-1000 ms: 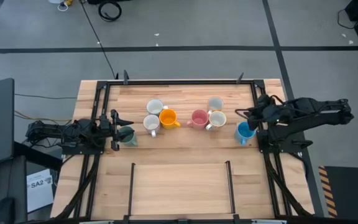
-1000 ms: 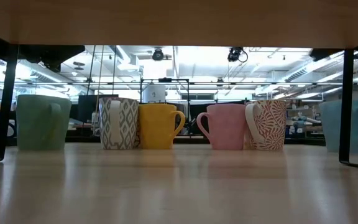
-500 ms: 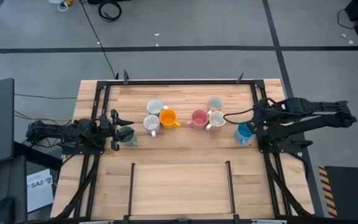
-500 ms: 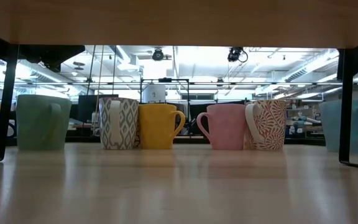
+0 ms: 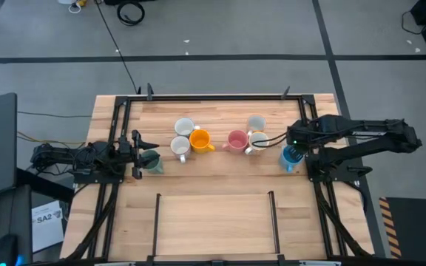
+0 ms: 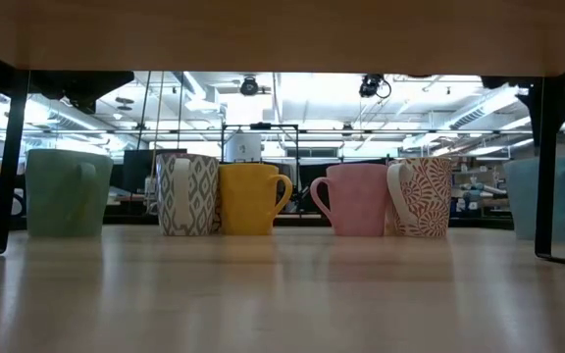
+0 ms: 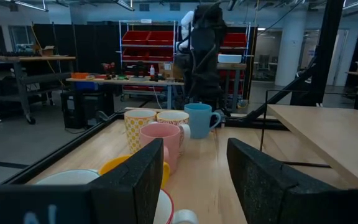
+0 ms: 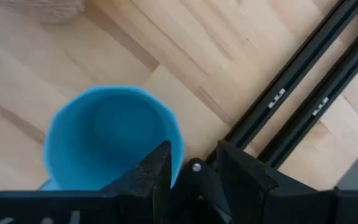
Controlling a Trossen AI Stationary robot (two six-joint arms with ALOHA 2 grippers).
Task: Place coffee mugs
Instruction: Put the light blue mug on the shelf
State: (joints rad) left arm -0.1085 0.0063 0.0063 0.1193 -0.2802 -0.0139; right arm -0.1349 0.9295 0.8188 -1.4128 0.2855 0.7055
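High view: blue mug [image 5: 291, 156] stands upright, mouth up, below the parted, empty right gripper [image 5: 293, 138].

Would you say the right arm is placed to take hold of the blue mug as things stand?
Probably yes: the right hand hovers directly above the blue mug, fingers open at its rim on the table-edge side. Nothing lies between them, and the neighbouring patterned mug stands clear.

A pale wooden counter [image 5: 213, 214] is sitting inside a black metal frame [image 5: 117, 111]. A black cable [image 5: 113, 41] is trailing across the grey floor [image 5: 220, 29]. Red storage bins [image 7: 151, 37] are lining shelves beyond.
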